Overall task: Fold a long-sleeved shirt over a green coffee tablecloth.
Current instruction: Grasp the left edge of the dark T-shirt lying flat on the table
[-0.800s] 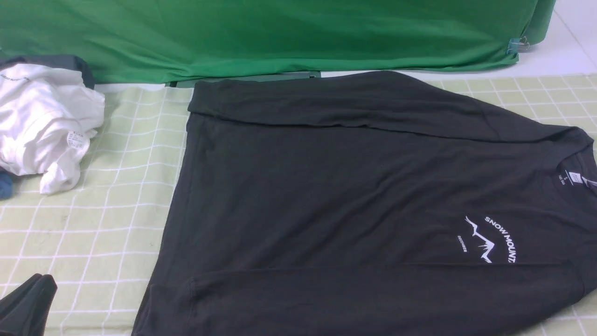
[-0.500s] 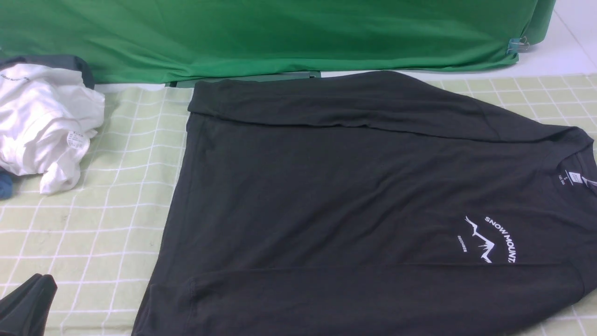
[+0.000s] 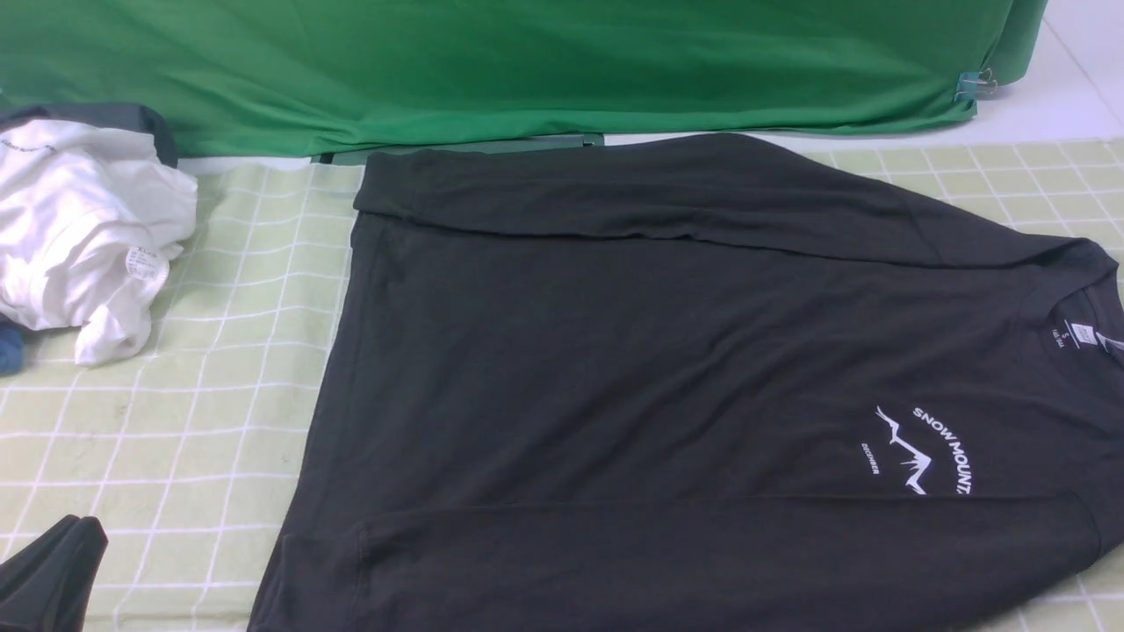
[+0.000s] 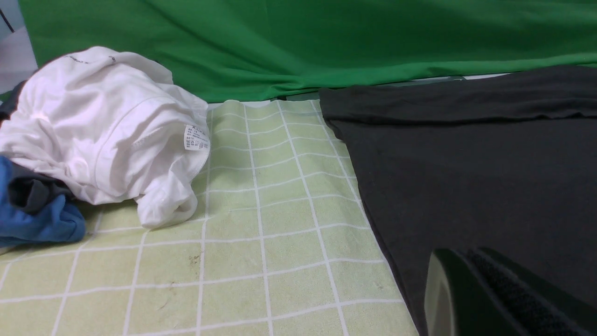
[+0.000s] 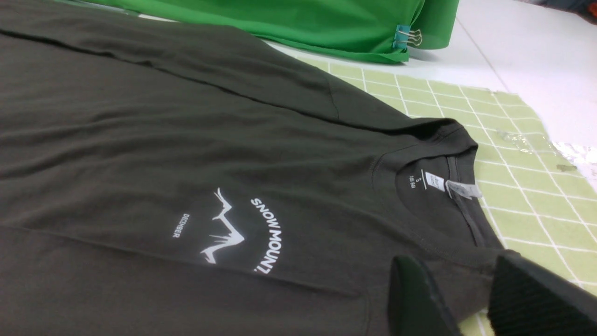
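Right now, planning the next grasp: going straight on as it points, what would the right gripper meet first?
Likely nothing close: the right gripper points nearly level and would pass over the shoulder of the long-sleeved shirt; depth is unclear.

The black knit long-sleeved shirt [image 3: 667, 377] lies on the pale yellow-green grid-lined tablecloth [image 3: 176, 439] from centre to 3 o'clock, a crumpled white garment [image 3: 88, 228] at 10 o'clock, a bright green fabric sheet [image 3: 527, 70] behind both at 12 o'clock.

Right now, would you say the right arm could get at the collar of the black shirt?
Probably yes. The right gripper hangs with jaws apart just beside the collar of the long-sleeved shirt, which lies flat and uncovered; nothing stands between them.
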Robot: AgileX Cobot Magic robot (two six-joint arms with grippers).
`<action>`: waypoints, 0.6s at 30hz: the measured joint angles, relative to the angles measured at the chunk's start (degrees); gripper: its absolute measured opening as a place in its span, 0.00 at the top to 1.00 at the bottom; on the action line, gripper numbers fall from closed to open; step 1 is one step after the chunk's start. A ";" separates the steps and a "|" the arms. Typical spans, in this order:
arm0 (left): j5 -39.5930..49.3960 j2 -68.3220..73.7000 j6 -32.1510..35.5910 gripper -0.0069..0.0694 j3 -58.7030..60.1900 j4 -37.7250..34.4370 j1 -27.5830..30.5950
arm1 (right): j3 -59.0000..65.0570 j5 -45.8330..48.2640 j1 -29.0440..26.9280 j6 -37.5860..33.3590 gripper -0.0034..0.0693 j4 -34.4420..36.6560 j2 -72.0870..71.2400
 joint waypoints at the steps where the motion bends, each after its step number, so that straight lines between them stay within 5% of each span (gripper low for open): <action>1: 0.00 0.00 0.00 0.89 0.00 0.00 0.00 | 0.00 0.00 0.00 0.00 0.62 0.00 0.00; 18: 0.04 0.00 0.00 0.89 0.00 3.03 0.00 | 0.00 0.00 0.00 0.00 0.62 0.00 0.00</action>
